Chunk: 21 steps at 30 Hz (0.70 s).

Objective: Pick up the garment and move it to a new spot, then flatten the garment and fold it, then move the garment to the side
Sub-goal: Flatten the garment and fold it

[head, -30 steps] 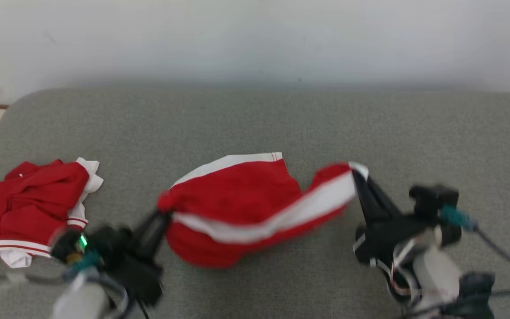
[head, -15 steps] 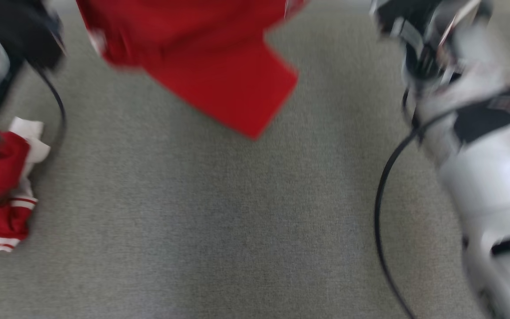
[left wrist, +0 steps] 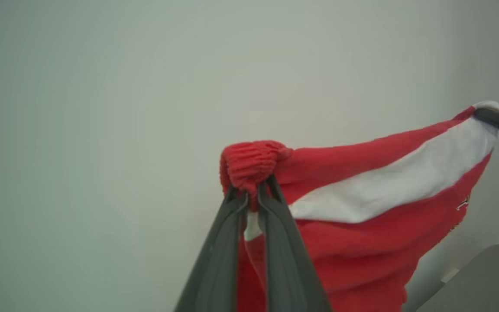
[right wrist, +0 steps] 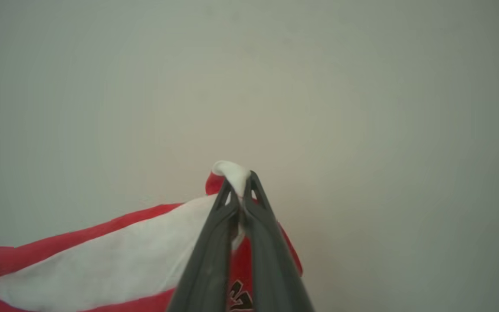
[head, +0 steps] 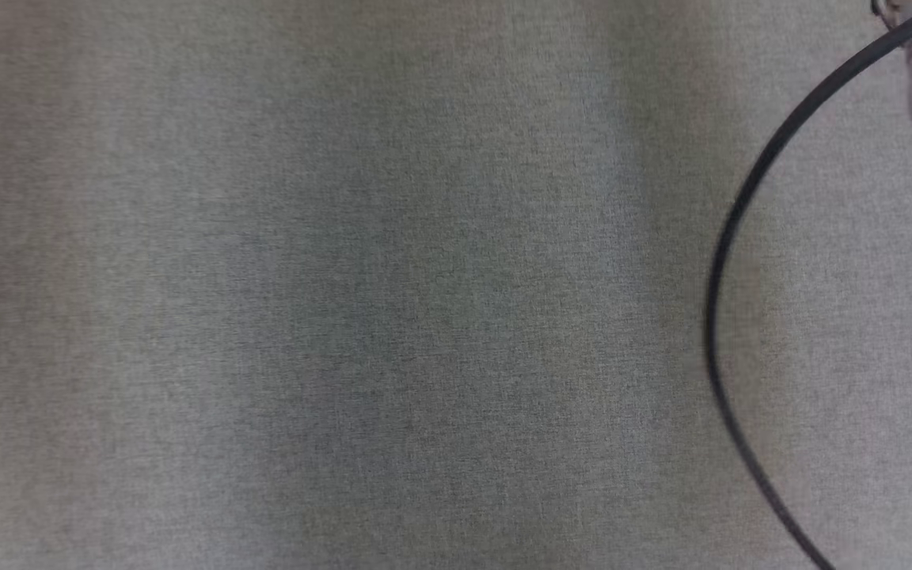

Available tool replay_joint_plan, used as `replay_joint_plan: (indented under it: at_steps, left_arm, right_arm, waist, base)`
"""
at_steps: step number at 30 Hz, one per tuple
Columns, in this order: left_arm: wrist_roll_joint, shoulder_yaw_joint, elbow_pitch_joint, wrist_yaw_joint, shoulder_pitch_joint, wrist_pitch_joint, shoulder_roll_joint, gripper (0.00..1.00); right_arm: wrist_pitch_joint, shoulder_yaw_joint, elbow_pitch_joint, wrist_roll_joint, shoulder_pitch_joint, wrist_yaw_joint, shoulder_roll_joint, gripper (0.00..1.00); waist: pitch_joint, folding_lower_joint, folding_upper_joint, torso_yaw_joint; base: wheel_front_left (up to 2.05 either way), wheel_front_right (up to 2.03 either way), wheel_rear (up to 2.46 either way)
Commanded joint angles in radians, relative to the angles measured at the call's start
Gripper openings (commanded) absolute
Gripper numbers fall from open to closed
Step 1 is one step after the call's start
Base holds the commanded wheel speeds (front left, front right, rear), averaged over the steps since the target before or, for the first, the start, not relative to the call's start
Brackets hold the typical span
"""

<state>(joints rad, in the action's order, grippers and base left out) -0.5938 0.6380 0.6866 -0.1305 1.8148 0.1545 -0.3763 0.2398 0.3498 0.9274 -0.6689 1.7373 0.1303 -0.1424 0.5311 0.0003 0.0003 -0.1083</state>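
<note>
Hanging aloft now, seemingly; garment (left wrist: 362,203) off cushion (head: 345,317)

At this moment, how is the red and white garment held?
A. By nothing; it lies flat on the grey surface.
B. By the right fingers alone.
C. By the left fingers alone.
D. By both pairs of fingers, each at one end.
D: the left fingers are shut on a bunched red end of the garment, and the right fingers are shut on its white-tipped corner, with the cloth spanning between them.
</note>
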Motion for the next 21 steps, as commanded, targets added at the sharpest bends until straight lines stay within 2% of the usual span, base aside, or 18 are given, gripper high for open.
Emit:
replay_joint_plan:
  at_steps: [1,4,8,15,18,21]
  left_arm:
    - [0.0,0.023,0.019,0.002,0.003,0.018,-0.005,0.0]
    - [-0.017,0.065,0.038,0.002,-0.044,0.049,-0.003,0.0]
    - [-0.059,0.068,0.029,0.002,-0.143,0.089,-0.018,0.0]
    - [-0.149,0.04,-0.086,0.006,-0.431,0.109,-0.02,0.0]
    - [-0.194,0.011,-0.166,0.024,-0.575,0.111,-0.015,0.0]
    - [-0.224,-0.018,-0.27,0.063,-0.736,0.11,-0.006,0.0]
  right_arm:
    - [0.011,0.019,-0.004,0.011,0.0,0.001,0.009,0.0]
    - [0.022,0.064,-0.021,0.012,-0.069,0.001,0.005,0.0]
    - [0.027,0.126,-0.083,-0.018,-0.177,0.001,-0.011,0.0]
    - [0.026,0.224,-0.235,-0.103,-0.439,0.001,-0.078,0.0]
    - [0.023,0.266,-0.307,-0.15,-0.565,0.001,-0.113,0.0]
    - [0.012,0.292,-0.374,-0.195,-0.689,0.001,-0.162,0.0]
  waist:
    - [0.025,-0.0003,-0.0003,-0.015]
    - [0.028,-0.0003,-0.0003,-0.014]
    - [0.012,-0.0003,-0.0003,-0.009]
    - [-0.071,-0.0003,-0.0003,0.001]
    - [-0.114,-0.0003,-0.0003,0.004]
    - [-0.153,-0.0003,-0.0003,0.011]
  base:
    - [0.0,0.0,0.0]
    - [0.0,0.0,0.0]
    - [0.0,0.0,0.0]
    - [0.0,0.0,0.0]
    - [0.0,0.0,0.0]
    - [0.0,0.0,0.0]
